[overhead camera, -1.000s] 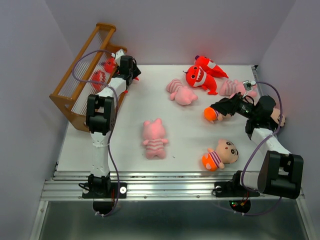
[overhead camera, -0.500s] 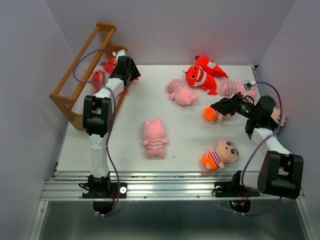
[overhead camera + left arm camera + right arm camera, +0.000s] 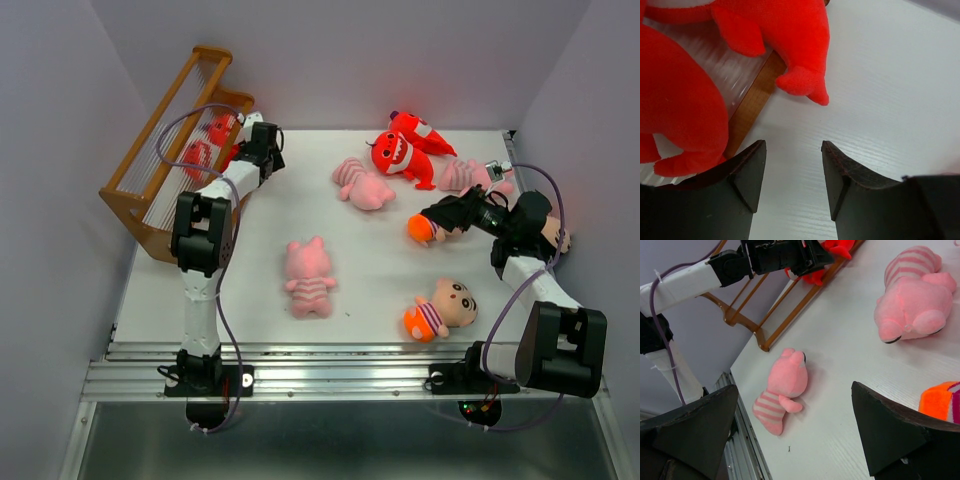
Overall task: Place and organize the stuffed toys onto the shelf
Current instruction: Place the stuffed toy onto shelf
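Note:
Two red monsters (image 3: 203, 152) (image 3: 221, 128) lie on the brown slatted shelf (image 3: 150, 170). My left gripper (image 3: 258, 148) hovers just right of the shelf, open and empty. In the left wrist view its gripper (image 3: 792, 172) is over bare table, with the red monsters (image 3: 675, 100) (image 3: 785, 35) and the shelf edge (image 3: 752, 105) ahead. My right gripper (image 3: 440, 215) stands wide open beside a boy doll's orange bottom (image 3: 420, 228). In the right wrist view the gripper (image 3: 796, 410) holds nothing.
Loose on the table lie pink pigs (image 3: 308, 277) (image 3: 362, 184) (image 3: 470, 175), two red monsters (image 3: 398, 155) (image 3: 420, 132) at the back, and a boy doll (image 3: 440, 308) near the front right. The right wrist view shows a pig (image 3: 782, 390) and another pig (image 3: 915, 300).
My left gripper has drawn back from the shelf toward the table and opened a little. The red monsters stay on the shelf. The right arm has not moved.

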Tool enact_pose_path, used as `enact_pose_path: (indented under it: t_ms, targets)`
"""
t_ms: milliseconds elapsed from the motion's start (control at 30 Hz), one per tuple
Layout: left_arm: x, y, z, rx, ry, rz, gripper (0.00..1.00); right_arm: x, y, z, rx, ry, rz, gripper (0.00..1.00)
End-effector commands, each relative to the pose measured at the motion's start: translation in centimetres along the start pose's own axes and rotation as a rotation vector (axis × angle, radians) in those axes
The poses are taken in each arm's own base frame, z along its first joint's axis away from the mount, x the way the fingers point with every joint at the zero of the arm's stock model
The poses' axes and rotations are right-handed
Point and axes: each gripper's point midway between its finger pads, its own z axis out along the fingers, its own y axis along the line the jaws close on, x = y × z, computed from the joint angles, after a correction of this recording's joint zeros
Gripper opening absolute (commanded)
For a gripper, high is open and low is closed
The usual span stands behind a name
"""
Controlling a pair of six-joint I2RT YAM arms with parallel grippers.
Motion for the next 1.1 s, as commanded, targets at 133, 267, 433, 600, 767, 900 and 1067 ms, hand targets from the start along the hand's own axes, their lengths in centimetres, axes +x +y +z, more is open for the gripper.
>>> enact_pose_path:
  t_ms: [133, 267, 433, 600, 767, 900, 1067]
  targets:
    - [-3.1, 1.0, -3.6, -0.132, -0.115, 0.04, 0.59, -1.4, 0.9, -0.1, -0.023, -0.017, -0.073, 1.0]
    - [-2.8, 2.6, -3.9, -0.231, -0.139, 0.006, 0.58, -1.4, 0.9, -0.1, -0.022, -0.018, -0.073, 1.0]
    - [-1.9, 4.3, -4.1, -0.324, -0.141, -0.024, 0.56, -1.4, 0.9, -0.1, -0.022, -0.018, -0.074, 1.0]
    - [-1.6, 5.2, -3.9, -0.384, -0.135, -0.027, 0.55, -1.4, 0.9, -0.1, -0.022, -0.018, -0.072, 1.0]
    - [-2.1, 5.3, -3.4, -0.409, -0.141, -0.037, 0.55, -1.4, 0.9, -0.1, -0.023, -0.019, -0.078, 1.0]
    - [-2.9, 5.3, -3.1, -0.418, -0.145, -0.015, 0.55, -1.4, 0.9, -0.1, -0.023, -0.019, -0.076, 1.0]
    - [-2.9, 5.9, -1.8, -0.437, -0.112, 0.014, 0.56, -1.4, 1.0, -0.1, -0.023, -0.019, -0.078, 1.0]
